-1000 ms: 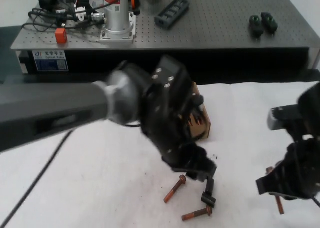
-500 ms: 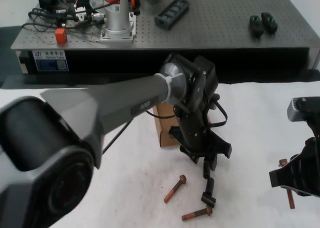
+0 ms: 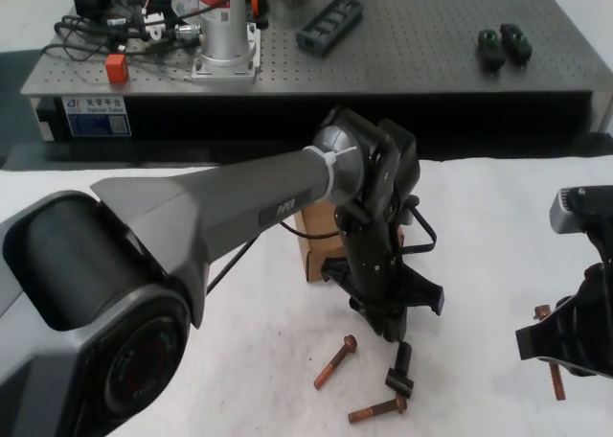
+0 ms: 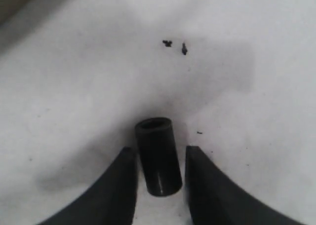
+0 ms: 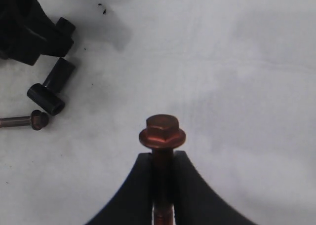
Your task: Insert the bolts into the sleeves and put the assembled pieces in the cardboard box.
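**Sleeve between the left tool's open fingers, bolt in the right, open worktop between**

High view: the left tool [image 3: 391, 328] hangs on the near side of the cardboard box [image 3: 311, 253], fingers pointing down at the white worktop [image 3: 192, 379]. Its dark body hides whatever sits between the fingers. Just past its tips lie two loose sleeves [image 3: 399, 370], and beside them two loose bolts [image 3: 335, 360]. The right tool [image 3: 554, 360] sits well apart at the frame's edge with a copper bolt [image 3: 553, 378] in it. Bare worktop lies between the two tools. Beyond the box the worktop ends at the dark front of a perforated bench [image 3: 431, 34].

Left wrist view: this one settles that. The two fingers are open around a black sleeve [image 4: 158, 158], which stands out past the tips with its open end leading. Past the tips lies plain white worktop with a few dark specks.

Right wrist view: the fingers are closed on the bolt's shank, and the hexagonal flanged head stands proud of the tips. Off to one side of this tool are the left tool's black body, the loose sleeves touching end to side, and one loose bolt's head. Ahead and to the other side the worktop is bare.
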Available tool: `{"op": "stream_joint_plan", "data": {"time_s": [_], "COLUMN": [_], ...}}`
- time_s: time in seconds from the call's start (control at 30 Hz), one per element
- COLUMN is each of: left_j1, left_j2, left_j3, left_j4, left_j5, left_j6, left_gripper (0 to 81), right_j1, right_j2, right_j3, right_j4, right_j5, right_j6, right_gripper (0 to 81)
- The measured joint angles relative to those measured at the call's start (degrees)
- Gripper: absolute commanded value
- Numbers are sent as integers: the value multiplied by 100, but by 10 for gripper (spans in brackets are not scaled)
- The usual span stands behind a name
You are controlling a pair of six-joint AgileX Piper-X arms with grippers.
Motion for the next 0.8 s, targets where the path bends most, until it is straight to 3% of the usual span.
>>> {"op": "stream_joint_plan", "data": {"time_s": [0.07,0.27,0.53,0.8], "left_j1": [0,0,0,0], "left_j2": [0,0,-152,-1919], "left_j3": [-12,-8,9,1193], "left_j4": [55,101,-30,-804], "left_j5": [27,-25,-117,-667], "left_j6": [0,150,441,608], "left_gripper": [244,4,6,6], "right_j1": [0,0,0,0], "right_j2": [0,0,-6,-17], "right_j3": [0,0,0,0], "right_j4": [0,0,-62,-480], "right_j5": [0,0,-118,-966], "right_j6": [0,0,0,192], "right_gripper": [47,47,47,47]}}
